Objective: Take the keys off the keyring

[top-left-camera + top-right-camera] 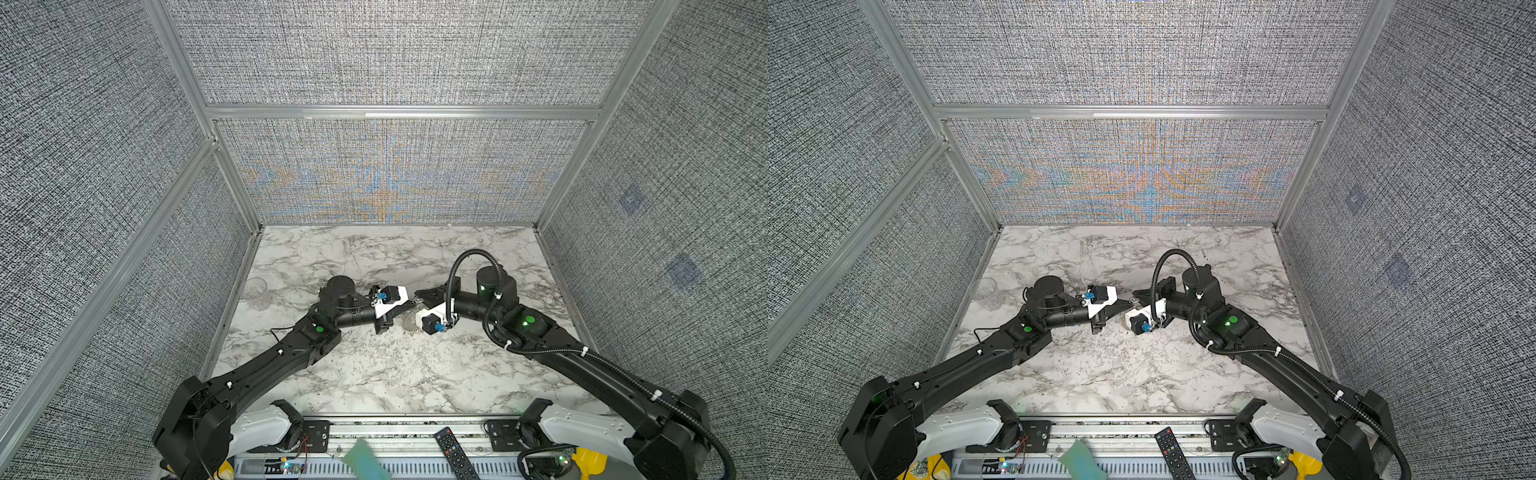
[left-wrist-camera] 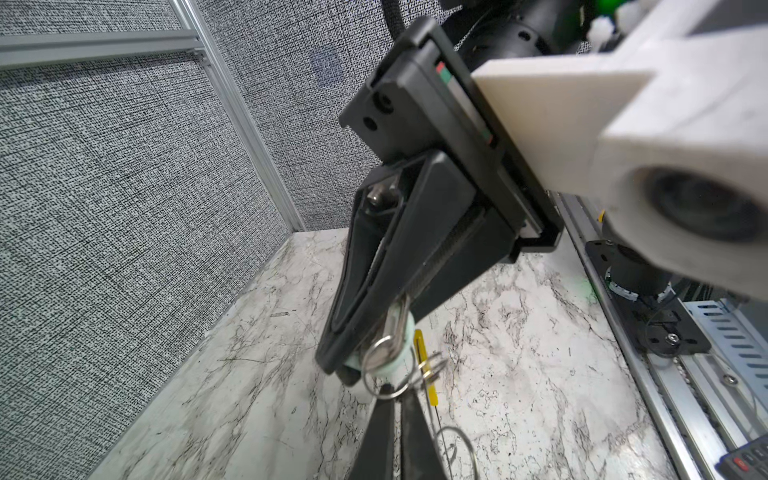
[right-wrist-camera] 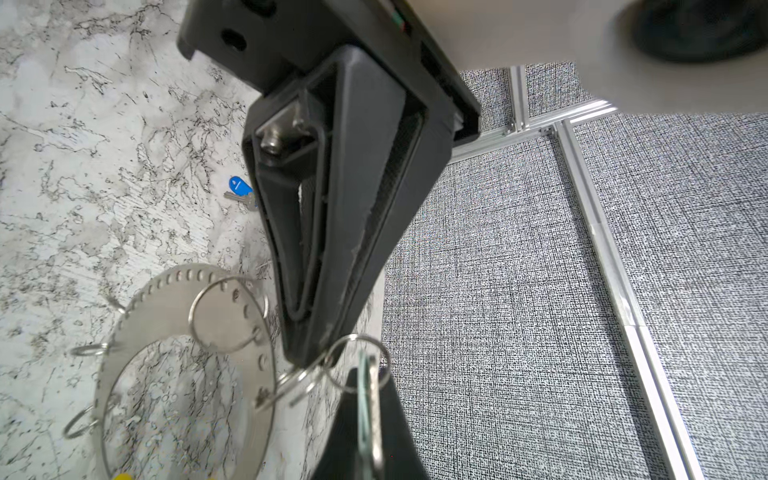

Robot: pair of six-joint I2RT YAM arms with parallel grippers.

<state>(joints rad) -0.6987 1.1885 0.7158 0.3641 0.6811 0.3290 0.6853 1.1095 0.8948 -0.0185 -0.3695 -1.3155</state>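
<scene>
Claws meet tip to tip over mid-counter, each taking one half of the last link. The right claw (image 3: pixel 365 415) is pressed together on the mint key (image 3: pixel 365 395), which sits edge-on between its fingers. The left claw (image 3: pixel 309 357) pinches the small ring (image 3: pixel 358 336) beside the key's head, likely so one side anchors while the other works the key off the coil. The keyring (image 3: pixel 166 307), a grey holed loop, hangs from that ring high over the counter (image 3: pixel 83 166). Its yellow part is cut off at the frame edge. The blue key (image 3: pixel 240 187) lies well apart on the counter, already off. The fingers cover the mint key's hole, so whether the ring passes through it is unclear. In both top views the arms hide keys and ring almost entirely.
</scene>
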